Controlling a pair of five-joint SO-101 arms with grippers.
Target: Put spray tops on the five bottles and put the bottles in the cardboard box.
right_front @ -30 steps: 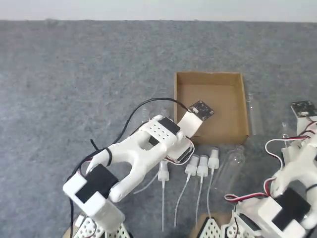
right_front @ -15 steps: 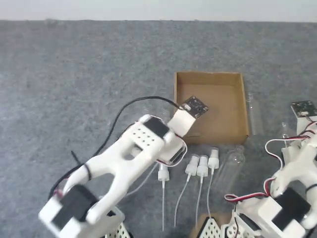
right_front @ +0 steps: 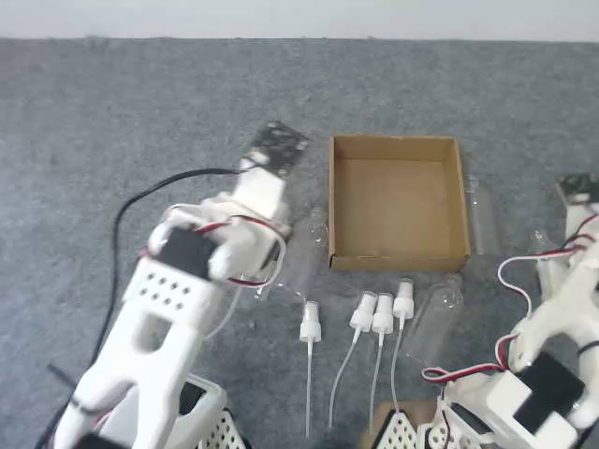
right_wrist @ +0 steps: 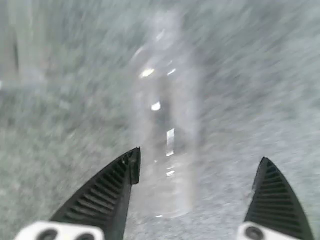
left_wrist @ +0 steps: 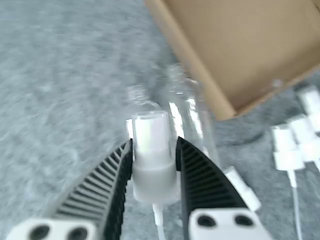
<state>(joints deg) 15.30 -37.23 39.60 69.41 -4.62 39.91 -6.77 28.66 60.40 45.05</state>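
Swung leftward off the box (right_front: 329, 201) corner since a second ago, the left arm now hangs over fuzzy grey carpet (right_front: 112, 122). Its wrist view shows the left gripper (left_wrist: 152, 150), ribbed black fingers clamped on a frosted white spray top (left_wrist: 152, 165), above two clear plastic bottles (left_wrist: 187, 107) lying beside the brown cardboard wall. Four tops (right_front: 363, 311) with thin tubes lie just in front of the box. The right gripper (right_wrist: 198, 160) gapes wide over a blurred clear bottle (right_wrist: 165, 125).
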